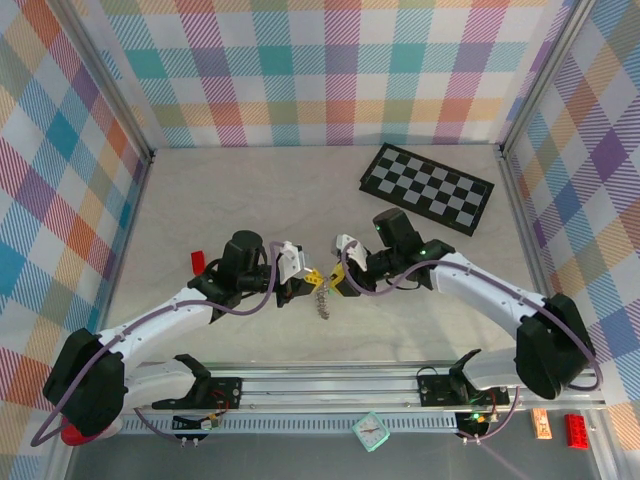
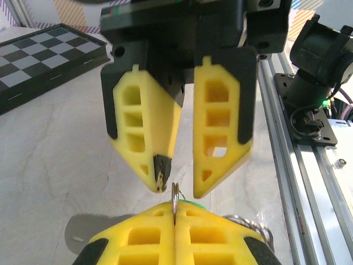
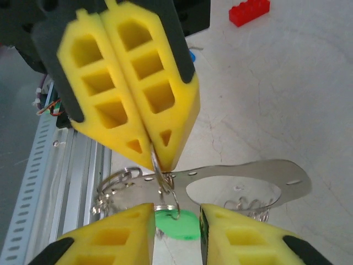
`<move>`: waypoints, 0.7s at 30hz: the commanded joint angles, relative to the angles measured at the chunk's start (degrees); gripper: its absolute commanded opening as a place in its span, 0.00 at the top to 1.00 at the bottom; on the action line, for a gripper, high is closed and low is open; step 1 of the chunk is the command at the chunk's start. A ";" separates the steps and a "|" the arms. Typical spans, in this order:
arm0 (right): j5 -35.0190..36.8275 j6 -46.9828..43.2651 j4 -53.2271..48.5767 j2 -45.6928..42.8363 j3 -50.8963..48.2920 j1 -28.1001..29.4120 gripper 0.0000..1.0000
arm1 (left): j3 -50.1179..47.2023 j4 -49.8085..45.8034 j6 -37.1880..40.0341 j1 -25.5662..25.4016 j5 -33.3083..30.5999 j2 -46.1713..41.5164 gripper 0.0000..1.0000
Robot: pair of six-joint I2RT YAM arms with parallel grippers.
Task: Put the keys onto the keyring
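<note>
- Two sets of yellow foam fingers meet tip to tip, a little toward 6 o'clock from the middle of the pale marbled bench [image 1: 250, 200]. The black-and-white chequered board [image 1: 428, 188] lies well apart at 2 o'clock.
- The left arm's fingers [image 3: 179, 118] are pressed flat together, pinching the thin grey metal keyring [image 3: 160, 174] by its edge. The loop pokes out past their tips toward the other arm.
- A small green-headed key [image 3: 177, 225] hangs on that loop, at 6 o'clock from the pinch.
- A bunch of silvery loops [image 3: 116, 182] trails off to 6 o'clock, and a flat silvery metal band with small holes [image 3: 276, 171] curves away to 12 o'clock. I cannot tell how they join.
- The right arm's fingers [image 2: 162, 121] stand narrowly apart, facing the loop and gripping nothing I can make out. A dark speck at one tip is too small to name.
- The step in hand looks like threading. One arm steadies the keyring while the other works at it, and the green key seems to be on.
- The next move likely calls for the right fingers to close again at the keyring and the green key already there. That needs very fine alignment and a firm left pinch so the loop does not twist.
</note>
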 commanded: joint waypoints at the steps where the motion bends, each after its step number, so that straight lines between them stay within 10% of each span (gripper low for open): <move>1: -1.49 -0.01 5.05 -2.16 -1.41 -0.22 0.71 | -1.05 4.95 -1.33 -0.20 2.58 -0.84 1.00; 17: -4.40 2.03 10.13 0.57 -2.32 -0.01 0.79 | -2.51 10.47 -4.92 -0.20 3.21 -0.25 1.00; 21: -5.20 2.43 11.17 0.79 -2.26 0.14 0.93 | -2.59 11.20 -5.52 -0.20 3.04 -0.06 1.00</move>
